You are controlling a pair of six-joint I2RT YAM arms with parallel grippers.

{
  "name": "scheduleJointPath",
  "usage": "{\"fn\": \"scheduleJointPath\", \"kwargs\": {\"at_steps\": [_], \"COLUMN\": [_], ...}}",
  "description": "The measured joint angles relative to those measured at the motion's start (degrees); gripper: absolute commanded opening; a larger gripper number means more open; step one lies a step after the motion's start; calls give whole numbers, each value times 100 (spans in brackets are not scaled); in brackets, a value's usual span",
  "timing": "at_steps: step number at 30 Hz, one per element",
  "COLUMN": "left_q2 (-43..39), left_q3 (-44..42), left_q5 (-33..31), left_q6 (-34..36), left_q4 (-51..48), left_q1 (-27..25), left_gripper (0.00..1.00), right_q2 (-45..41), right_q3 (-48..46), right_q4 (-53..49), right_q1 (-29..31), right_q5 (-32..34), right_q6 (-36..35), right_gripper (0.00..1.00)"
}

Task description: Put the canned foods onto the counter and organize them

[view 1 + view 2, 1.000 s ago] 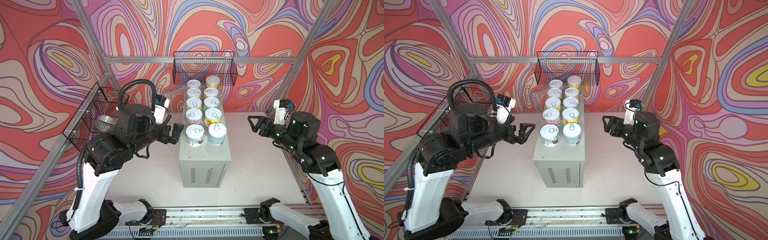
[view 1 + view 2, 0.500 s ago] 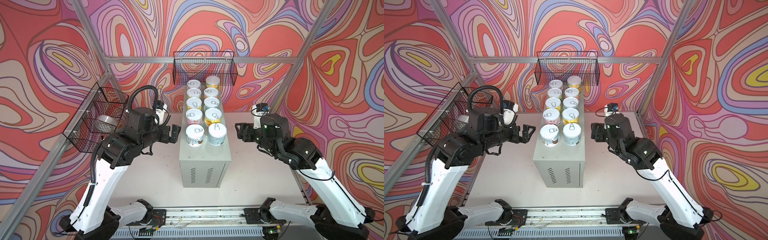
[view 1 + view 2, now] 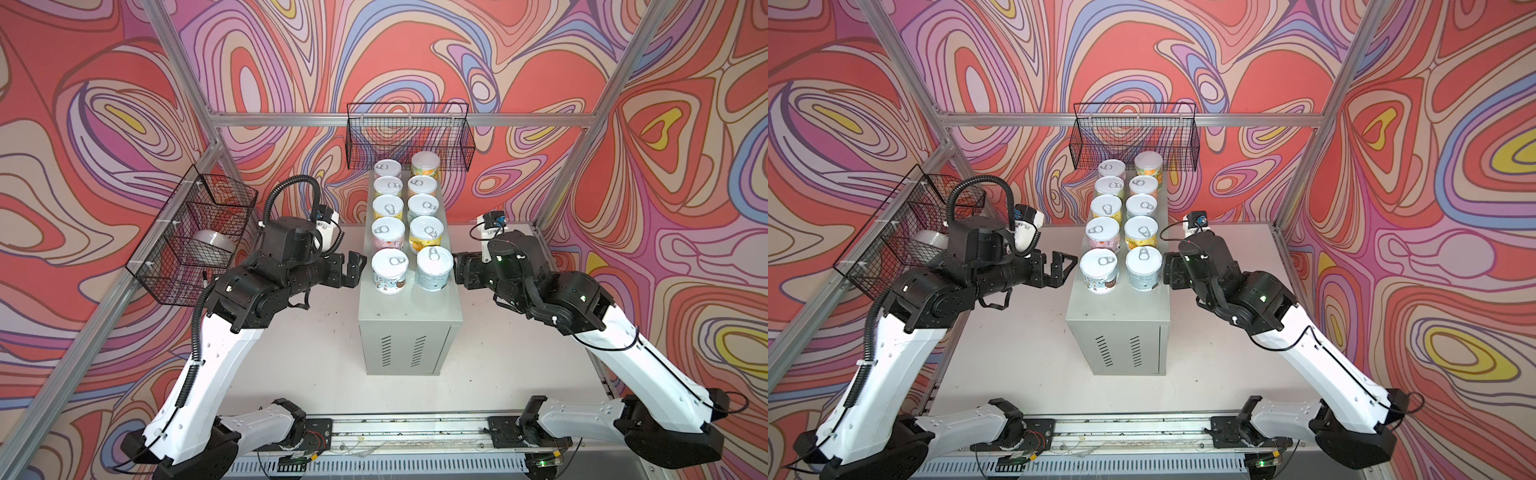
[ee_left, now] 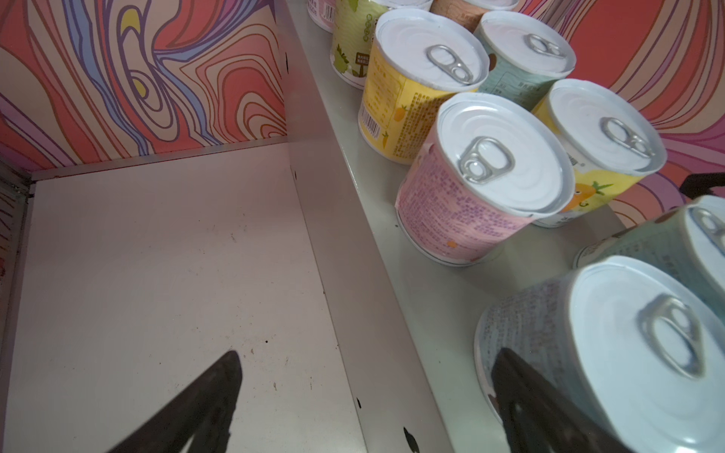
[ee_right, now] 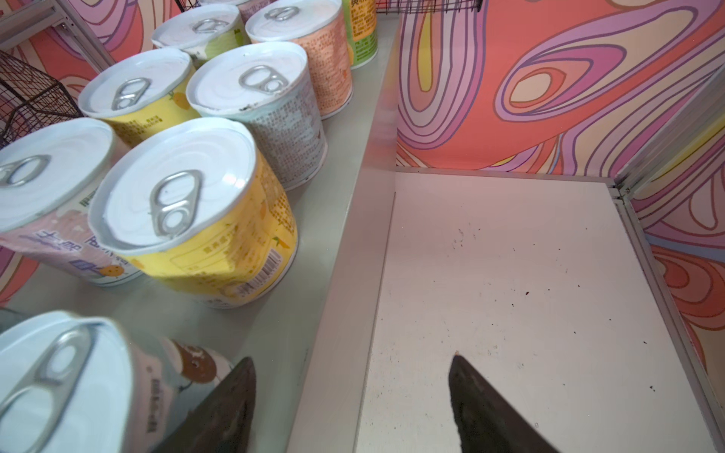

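Note:
Several canned foods stand in two rows on the counter (image 3: 409,328), the tall grey cabinet seen in both top views. My left gripper (image 3: 353,270) is open at the counter's left edge, beside the front left can (image 3: 390,270). In the left wrist view the left gripper (image 4: 368,353) straddles that edge and one finger (image 4: 529,396) overlaps this can (image 4: 627,353); I cannot tell whether they touch. My right gripper (image 3: 459,270) is open at the right edge, beside the front light blue can (image 3: 434,268). The right gripper (image 5: 353,357) holds nothing.
A black wire basket (image 3: 409,137) hangs on the back wall just behind the rows. A second wire basket (image 3: 195,241) on the left wall holds a white roll (image 3: 214,243). White table (image 3: 324,353) lies on both sides of the counter.
The right arm has swung inward and down to the counter; the left has mainly come down. The left gripper now sits by the front left can. The right gripper has come from near the right wall to the counter's right edge.

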Motion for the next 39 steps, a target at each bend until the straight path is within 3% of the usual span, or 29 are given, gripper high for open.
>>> {"fn": "scheduleJointPath", "kwargs": {"at_steps": [17, 21, 23, 26, 28, 31, 33, 39], "left_q2": [0, -2, -28, -181, -317, -479, -538, -870], "left_q3": [-267, -271, -358, -872, -1434, -2247, -2697, -4712], "left_q5": [66, -74, -85, 140, 162, -229, -546, -1263], "left_q6": [-35, -26, -33, -190, -372, -481, -459, -59], "left_q4": [166, 173, 256, 649, 1047, 1639, 2068, 4129], "left_q1": [0, 120, 404, 1283, 1849, 2068, 2068, 2068], "left_gripper": [100, 100, 100, 100, 100, 100, 100, 100], "right_q2": [181, 122, 83, 22, -105, -144, -92, -9], "right_q3": [-2, -11, -11, -149, -680, -1425, -1725, -2124], "right_q4": [216, 221, 205, 352, 745, 1051, 1224, 2048], "right_q1": [74, 92, 39, -763, -1853, -3010, -3259, -3261], "right_q5": [-2, 210, 367, 37, -448, -1003, -1224, -1373], "right_q6": [-11, -37, -114, -199, -216, -195, -197, -203], "right_gripper": [83, 96, 98, 98, 98, 98, 98, 98]}}
